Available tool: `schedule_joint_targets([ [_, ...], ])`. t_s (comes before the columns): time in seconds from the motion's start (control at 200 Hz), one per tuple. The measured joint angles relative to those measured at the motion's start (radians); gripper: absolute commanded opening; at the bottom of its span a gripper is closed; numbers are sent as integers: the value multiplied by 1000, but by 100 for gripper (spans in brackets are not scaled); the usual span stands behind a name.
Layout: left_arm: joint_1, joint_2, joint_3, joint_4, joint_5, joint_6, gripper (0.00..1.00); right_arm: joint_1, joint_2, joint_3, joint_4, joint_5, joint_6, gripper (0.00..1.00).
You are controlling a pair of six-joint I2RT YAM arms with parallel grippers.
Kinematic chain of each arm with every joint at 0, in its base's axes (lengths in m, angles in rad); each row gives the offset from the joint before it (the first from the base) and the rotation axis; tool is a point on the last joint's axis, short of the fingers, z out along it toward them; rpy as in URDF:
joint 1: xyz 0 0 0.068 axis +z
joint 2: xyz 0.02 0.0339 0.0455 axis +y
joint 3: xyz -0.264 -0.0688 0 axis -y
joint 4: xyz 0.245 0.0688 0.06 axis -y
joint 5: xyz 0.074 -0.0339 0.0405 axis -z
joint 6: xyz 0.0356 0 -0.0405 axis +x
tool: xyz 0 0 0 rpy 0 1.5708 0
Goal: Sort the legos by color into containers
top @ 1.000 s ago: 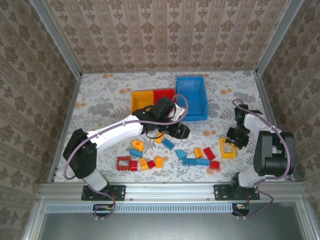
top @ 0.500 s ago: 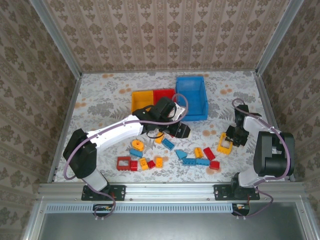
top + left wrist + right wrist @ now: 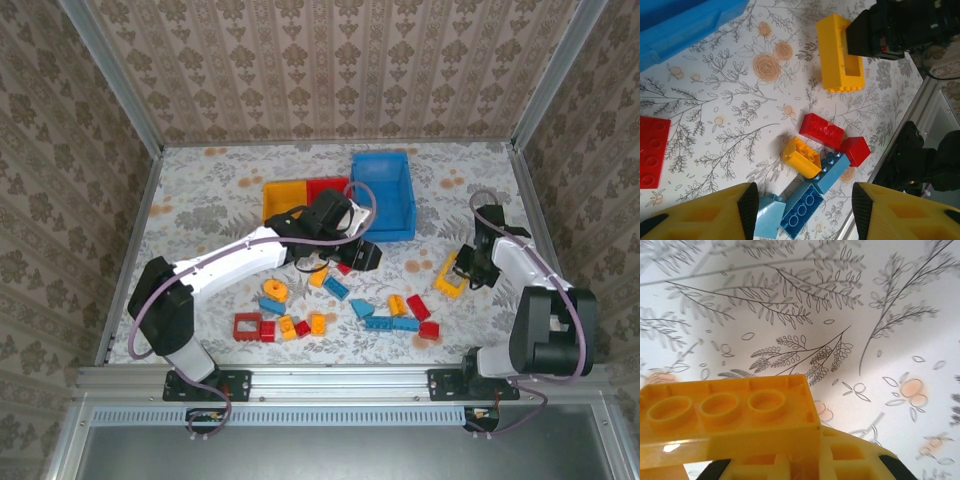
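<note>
My right gripper (image 3: 468, 266) is shut on an open yellow frame lego (image 3: 450, 276), held tilted at the right of the table. The same frame (image 3: 735, 410) sits close before the right wrist camera, clamped low between the fingers. The left gripper (image 3: 356, 256) hovers open over the middle. Under it lie a yellow brick (image 3: 801, 156), two red bricks (image 3: 821, 130) and blue bricks (image 3: 832, 172). More legos lie scattered toward the near edge, among them a red frame (image 3: 247, 326). The yellow bin (image 3: 283, 201), red bin (image 3: 326, 189) and blue bin (image 3: 385, 195) stand at the back.
A flat red plate (image 3: 652, 150) lies left of the left gripper (image 3: 805, 210). The metal table rail (image 3: 340, 378) runs along the near edge. Patterned walls close off the back and both sides. Bare cloth spreads behind the bins and on the left.
The right gripper closed on the yellow frame and carried it slightly away from the near edge, tilting it. The left gripper shifted a little toward the bins.
</note>
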Motion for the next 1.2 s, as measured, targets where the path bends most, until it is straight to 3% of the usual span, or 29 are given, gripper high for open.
schedule_joint_targets([
  [0.215, 66, -40, 92, -56, -94, -15, 55, 185, 1, 326, -91, 87, -19, 13],
  [0.435, 170, -89, 196, -111, -194, -21, 55, 368, 286, 795, -129, 110, -42, 14],
  [0.585, 189, -39, 371, -174, -230, 6, 55, 398, 560, 1058, -182, 100, -53, 14],
  [0.78, 150, 93, 590, -253, -324, 66, 56, 414, 887, 1394, -292, 100, -60, 13],
  [1.2, 108, 185, 609, -337, -415, 103, 56, 415, 1319, 2007, -551, 112, -109, 17],
])
